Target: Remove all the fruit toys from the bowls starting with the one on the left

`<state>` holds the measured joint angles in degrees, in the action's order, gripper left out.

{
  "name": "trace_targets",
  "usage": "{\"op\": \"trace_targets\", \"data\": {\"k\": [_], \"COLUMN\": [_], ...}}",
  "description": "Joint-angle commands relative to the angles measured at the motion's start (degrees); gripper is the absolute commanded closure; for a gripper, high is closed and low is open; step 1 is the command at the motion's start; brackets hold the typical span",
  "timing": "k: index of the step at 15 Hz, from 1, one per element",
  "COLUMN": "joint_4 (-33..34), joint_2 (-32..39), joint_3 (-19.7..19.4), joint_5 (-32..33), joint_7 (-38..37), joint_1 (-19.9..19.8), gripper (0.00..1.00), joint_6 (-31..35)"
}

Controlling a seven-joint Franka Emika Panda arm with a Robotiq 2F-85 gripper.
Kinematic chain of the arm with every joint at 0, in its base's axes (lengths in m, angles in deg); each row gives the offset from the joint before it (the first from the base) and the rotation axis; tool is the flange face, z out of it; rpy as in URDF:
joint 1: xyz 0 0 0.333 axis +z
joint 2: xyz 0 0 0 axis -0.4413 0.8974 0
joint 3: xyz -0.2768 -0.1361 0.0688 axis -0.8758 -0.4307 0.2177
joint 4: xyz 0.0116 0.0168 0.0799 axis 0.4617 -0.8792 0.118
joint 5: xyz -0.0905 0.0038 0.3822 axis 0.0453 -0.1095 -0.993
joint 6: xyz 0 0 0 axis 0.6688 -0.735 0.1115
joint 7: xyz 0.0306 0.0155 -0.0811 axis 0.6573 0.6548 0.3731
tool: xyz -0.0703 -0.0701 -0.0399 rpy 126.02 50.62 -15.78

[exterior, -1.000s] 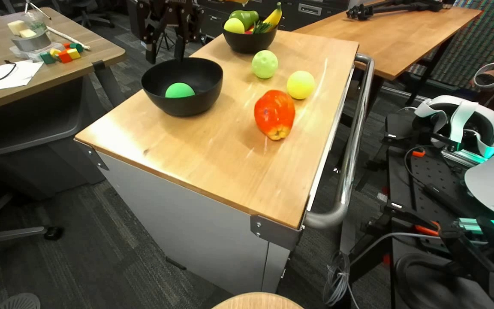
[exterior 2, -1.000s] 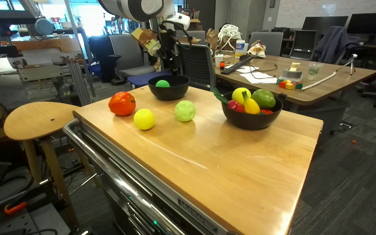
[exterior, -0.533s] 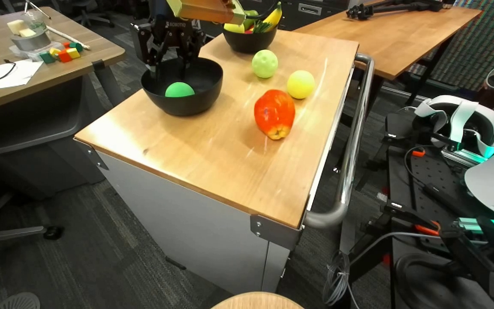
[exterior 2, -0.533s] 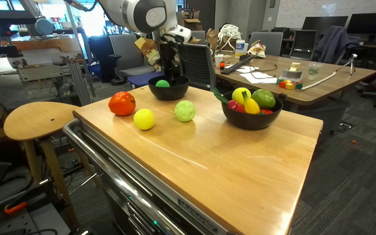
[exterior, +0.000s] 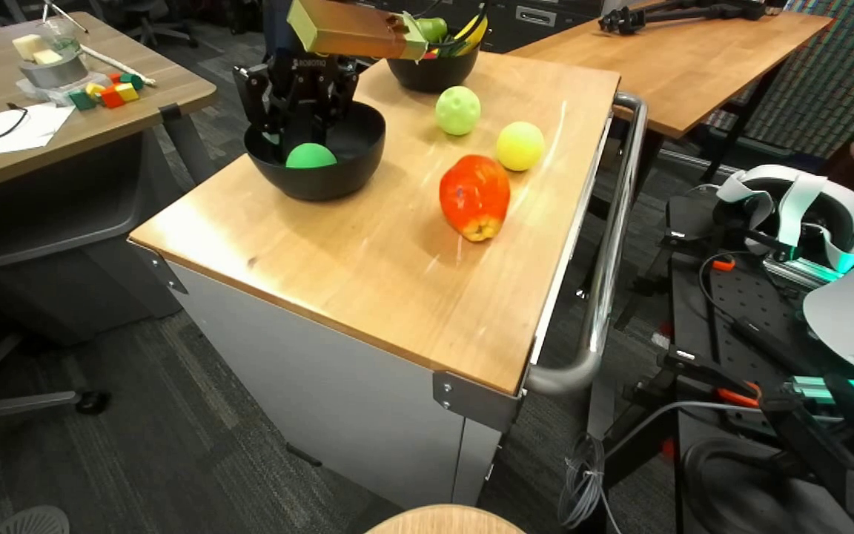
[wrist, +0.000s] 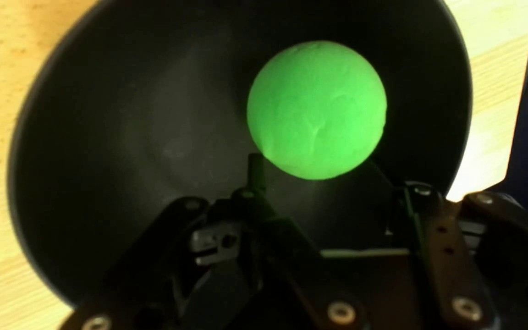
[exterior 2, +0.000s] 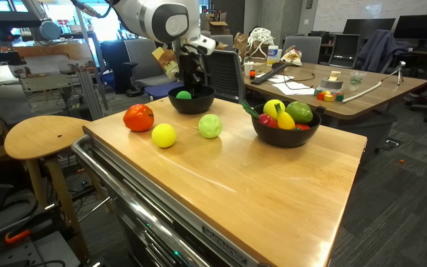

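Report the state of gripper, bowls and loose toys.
Round black bowl: upright, holding a round green toy.
Black gripper: jaws apart, partly inside that bowl; contact with the toy unclear.
Other round black bowl: upright, heaped with toy fruit.
Glossy orange-red toy fruit: loose on the wooden top.
Round lime-green toy: loose there.
Round yellow toy: loose there.

Windows [exterior 2: 108, 31] blown out; glare on wooden tabletop [exterior 2: 272, 207]; wrist view soft, dim inside bowl [wrist: 163, 101]

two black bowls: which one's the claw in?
The bowl with only a green ball showing inside; the claw reaches into that bowl. The other bowl, with the yellow banana and several more fruit toys, stands away from the claw.
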<state>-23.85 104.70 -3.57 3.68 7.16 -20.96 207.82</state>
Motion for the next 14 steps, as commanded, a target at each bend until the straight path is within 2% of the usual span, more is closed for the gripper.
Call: {"op": "trace_targets", "data": {"k": [1, 6, 9, 10, 11, 12, 13, 14], "joint_4": [0.26, -0.56, -0.88, -0.92, -0.99, -1.05, -1.10, -1.19], "joint_2": [0.10, 0.04, -0.08, -0.08, -0.09, -0.09, -0.09, -0.13], "joint_3": [-0.61, -1.07, -1.38, -1.51, -1.64, -1.79, -1.93, -2.01], "joint_5": [0.09, 0.91, 1.51, 1.71, 1.87, 2.08, 2.31, 2.43], "joint_7": [-1.17, -1.40, -1.52, -1.56, -1.59, -1.63, -1.66, -1.67], "joint_1": [1.17, 1.63, 1.75, 1.79, 1.80, 1.82, 1.85, 1.83], "gripper": [0.38, 0.00, 0.00, 0.03, 0.10, 0.28, 0.28, 0.36], "joint_6": [-1.02, -2.43, -3.55, -3.80, -3.88, -4.12, -4.32, -4.30]}}
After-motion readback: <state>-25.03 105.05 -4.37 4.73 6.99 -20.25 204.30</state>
